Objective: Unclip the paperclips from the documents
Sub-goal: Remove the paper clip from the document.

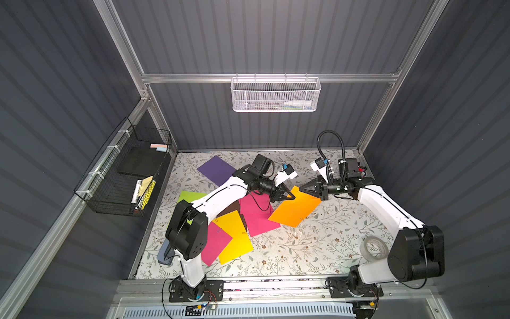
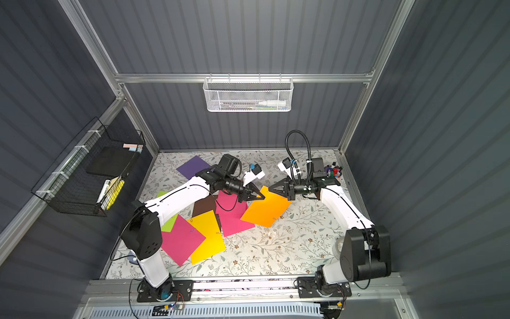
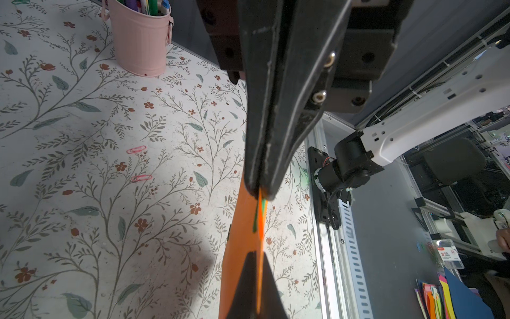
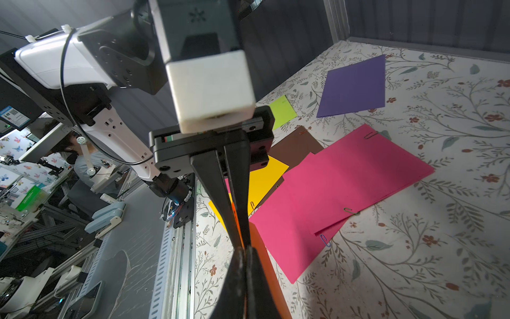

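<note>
I am watching the left gripper [image 1: 293, 197] pinching its fingers tight on the raised far corner of the orange rectangular paper sheet [image 1: 295, 211], which is lying toward the floral worktop's [image 1: 317, 248] far edge. The right gripper [image 1: 301, 189] is clamping the same edge, with a green wire paperclip [image 3: 256, 218] sitting between them.

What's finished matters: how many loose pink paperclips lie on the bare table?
2: one pink paperclip nearer the pink bucket, a second paperclip farther off; more may be hidden.
</note>
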